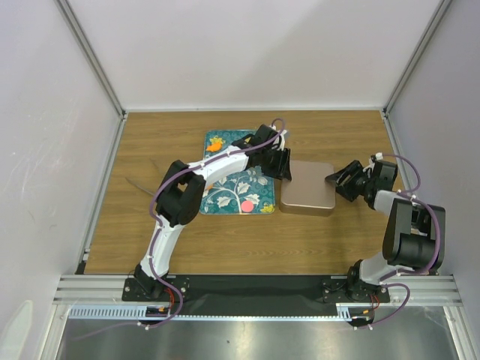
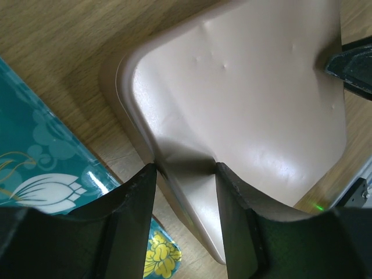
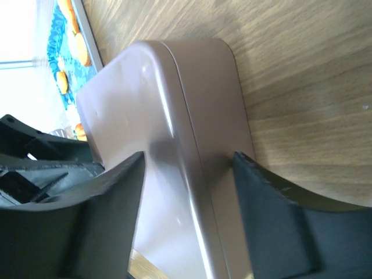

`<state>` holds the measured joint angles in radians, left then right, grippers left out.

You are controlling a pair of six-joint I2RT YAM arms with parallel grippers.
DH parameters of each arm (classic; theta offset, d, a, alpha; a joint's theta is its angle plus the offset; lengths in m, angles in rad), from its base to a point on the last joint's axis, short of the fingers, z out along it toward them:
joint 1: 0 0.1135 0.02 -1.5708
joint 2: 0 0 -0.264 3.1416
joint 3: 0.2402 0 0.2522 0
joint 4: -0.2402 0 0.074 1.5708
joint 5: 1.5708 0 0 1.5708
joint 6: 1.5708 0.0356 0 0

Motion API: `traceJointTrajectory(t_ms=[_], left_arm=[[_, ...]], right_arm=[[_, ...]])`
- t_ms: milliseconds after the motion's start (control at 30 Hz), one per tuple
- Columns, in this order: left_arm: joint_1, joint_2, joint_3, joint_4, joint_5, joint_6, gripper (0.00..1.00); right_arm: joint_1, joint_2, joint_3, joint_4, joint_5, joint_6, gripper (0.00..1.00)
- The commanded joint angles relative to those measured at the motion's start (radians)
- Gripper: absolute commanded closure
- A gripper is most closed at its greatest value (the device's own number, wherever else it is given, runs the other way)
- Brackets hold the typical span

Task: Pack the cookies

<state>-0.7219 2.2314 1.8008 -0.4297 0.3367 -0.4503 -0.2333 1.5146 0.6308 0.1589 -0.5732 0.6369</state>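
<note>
Now the left gripper (image 1: 283, 165) and the right gripper (image 1: 335, 180) straddle the rose-gold tin (image 1: 307, 196) at its left and right edges. Jaws are half apart, but a firm grip I cannot tell. The pink cookie (image 1: 245, 205) lies on the teal tray (image 1: 225, 196), near side.

Wooden table (image 1: 337, 247): teal tray (image 1: 259, 199), tin (image 1: 307, 196)
</note>
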Motion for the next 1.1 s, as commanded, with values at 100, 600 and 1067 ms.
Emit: traceJointTrajectory(t_ms=[100,600,1067], left_arm=[[-0.044,-0.022,-0.05,0.075,0.079,-0.053,0.51],[-0.045,-0.047,-0.129,0.16,0.094,-0.096,0.55],[-0.014,-0.157,-0.055,0.108,-0.031,-0.068,0.44]], right_arm=[[0.008,0.077,0.118,-0.059,-0.028,0.021,0.3],[0.066,0.234,0.285,-0.154,0.15,-0.014,0.43],[0.052,0.121,0.454,-0.398,0.263,-0.092,0.29]])
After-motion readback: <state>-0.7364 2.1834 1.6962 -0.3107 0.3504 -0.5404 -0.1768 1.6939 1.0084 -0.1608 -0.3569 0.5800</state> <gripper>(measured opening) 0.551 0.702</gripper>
